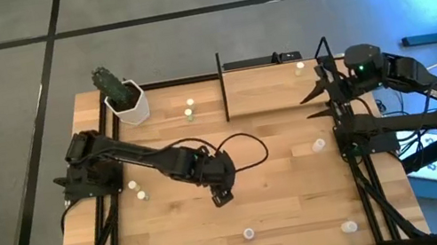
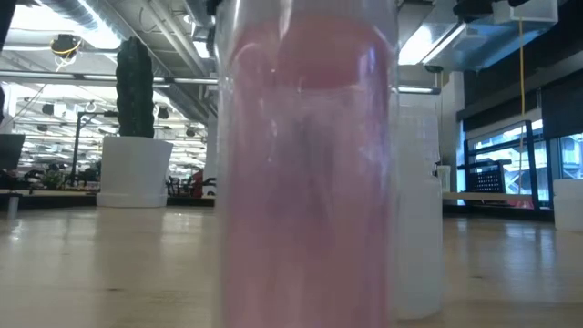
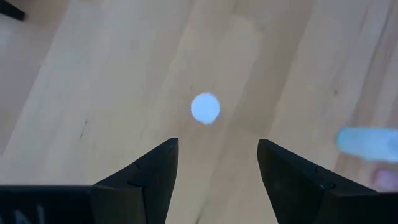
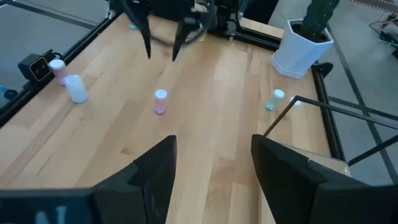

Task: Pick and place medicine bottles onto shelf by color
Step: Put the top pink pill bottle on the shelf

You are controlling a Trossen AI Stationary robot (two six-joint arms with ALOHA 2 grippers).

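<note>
left gripper (image 1: 220,196): i'm out over the middle of the table, pointing mostly down, fingers part open and holding nothing.
target: one small bottle (image 3: 205,108) stands upright right under me, its pale round cap showing just ahead of the gap between my fingers (image 3: 152,171). that's why i'm hanging here, lined up so both fingers can drop either side of it.
cap colour: reads whitish from above; i can't say more than that.
neighbour: another bottle (image 3: 367,142) stands upright off to one side of me, well clear of my fingers.
right gripper (image 1: 323,90): parked beside the shelf (image 1: 271,86), fingers apart, empty, looking back across the table at the pink bottle (image 4: 160,101) near me.
shelf: far from my left gripper, at the back right, with a bottle or two already at its back edge.
loose bottles: scattered all round, several along the near edge (image 1: 247,235).
next, i'd judge: straight down, keep the cap centred, close gently so it doesn't tip.
</note>
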